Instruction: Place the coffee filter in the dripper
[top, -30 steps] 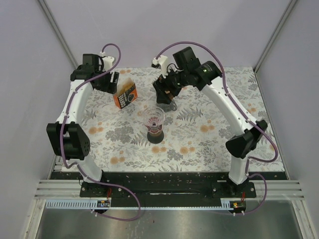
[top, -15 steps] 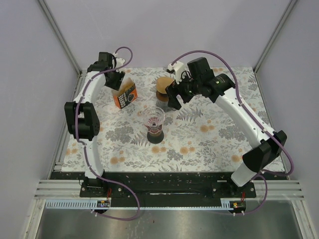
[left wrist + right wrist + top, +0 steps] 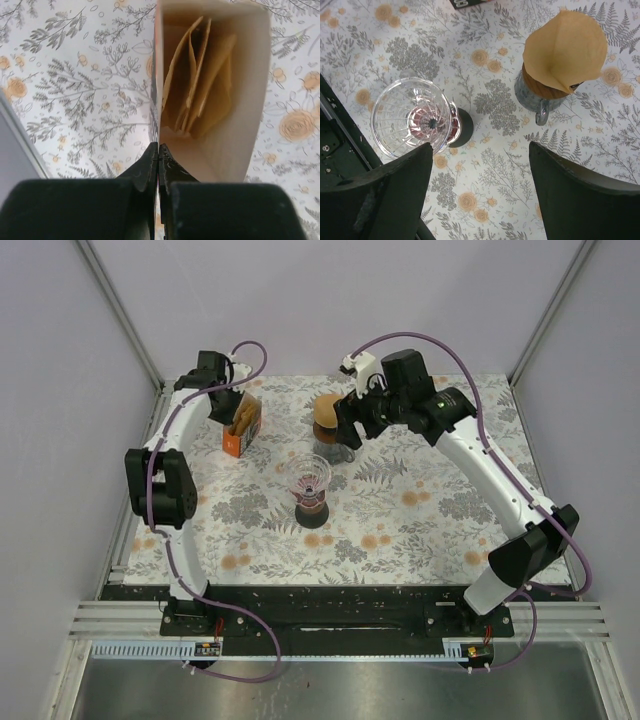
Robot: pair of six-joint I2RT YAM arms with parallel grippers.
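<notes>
A brown paper coffee filter (image 3: 565, 50) stands as an open cone in a grey handled dripper (image 3: 530, 97) with a wooden band, at the back middle of the table (image 3: 327, 408). My right gripper (image 3: 480, 147) hangs open above the mat, just right of that filter (image 3: 352, 420), holding nothing. An orange box (image 3: 243, 423) of spare filters (image 3: 200, 85) stands at the back left. My left gripper (image 3: 158, 147) is shut on the box's left wall, one finger inside and one outside.
A clear ribbed glass dripper (image 3: 410, 120) on a dark base stands with no filter in it in front of the grey one (image 3: 308, 478). The flowered mat (image 3: 420, 510) covers the table. Grey walls close in the left, back and right.
My left gripper has shut on the box's wall, and the box now stands narrower, turned edge-on. My right gripper has drawn back right from the grey dripper, uncovering the filter.
</notes>
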